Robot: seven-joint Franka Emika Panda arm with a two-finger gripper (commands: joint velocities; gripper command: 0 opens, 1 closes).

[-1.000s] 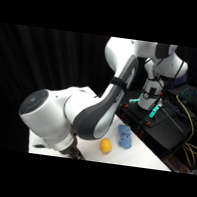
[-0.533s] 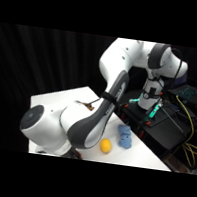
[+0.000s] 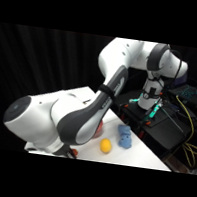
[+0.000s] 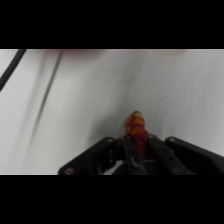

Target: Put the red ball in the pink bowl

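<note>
The small red-orange ball with a speckled, bumpy surface sits pinched between the two dark fingers of the gripper, evidently clamped for carrying, above bare white table. The pink bowl is only partly visible in the side view; there the bulky white arm hides much of the table. A smooth yellow ball and a blue toy lie just beside each other near the table's right edge, apart from the gripper.

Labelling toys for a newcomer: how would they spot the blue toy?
Find the white table, then its edge nearest the black equipment. The blue toy sits there beside a yellow ball; it alone is blue and lumpy, not round.
</note>
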